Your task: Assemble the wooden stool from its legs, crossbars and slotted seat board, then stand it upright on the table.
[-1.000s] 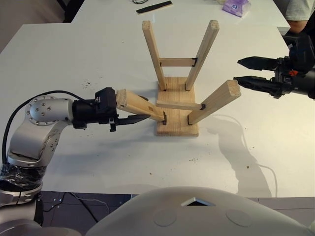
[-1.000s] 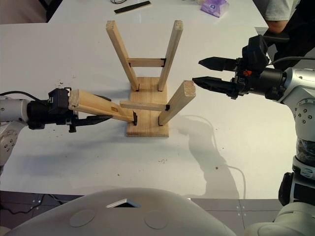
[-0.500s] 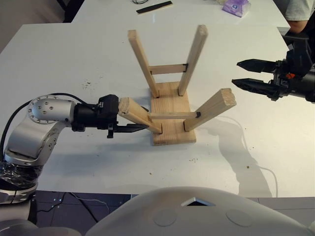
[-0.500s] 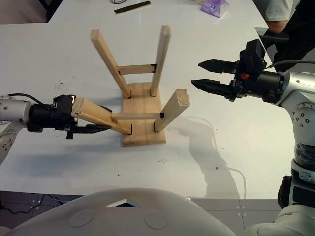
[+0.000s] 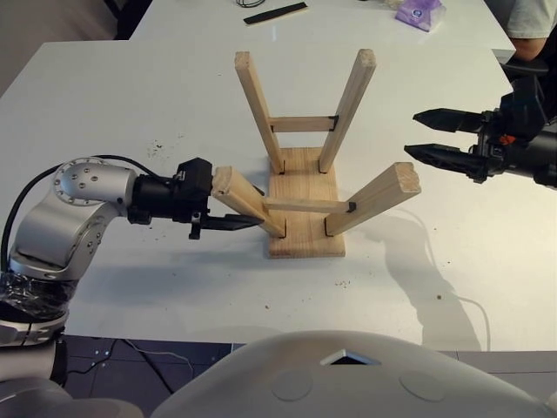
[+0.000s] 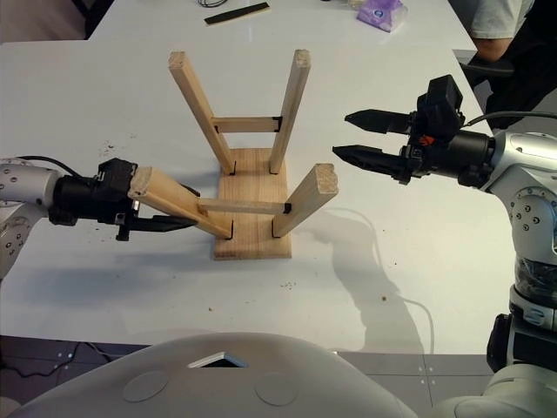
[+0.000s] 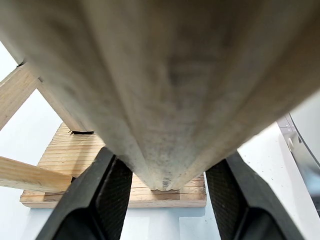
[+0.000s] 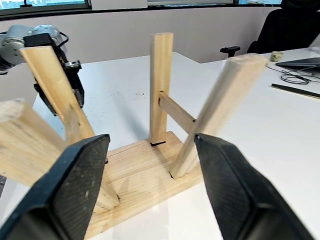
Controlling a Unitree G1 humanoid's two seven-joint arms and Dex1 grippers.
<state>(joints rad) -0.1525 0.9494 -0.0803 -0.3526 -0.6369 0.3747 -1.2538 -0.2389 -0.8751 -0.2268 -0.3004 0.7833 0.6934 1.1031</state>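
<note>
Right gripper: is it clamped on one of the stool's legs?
No, the right gripper is open, empty, beside the slanted leg's end.

Left tool (image 5: 240, 213) is clamped on a leg (image 6: 187, 206); right tool (image 5: 412, 132) hovers, fingers spread.

black flat strip (image 5: 273, 12) top centre, lying on far table (image 5: 191, 22) | black cable (image 5: 246, 3) top edge, just left of strip | purple packet (image 5: 419, 12) upper right, same table, well apart from strip | dark specks (image 5: 157, 146) left of centre | more specks (image 5: 344, 282) lower centre | black office chair (image 8: 285, 25) upper right in right wrist view
</note>
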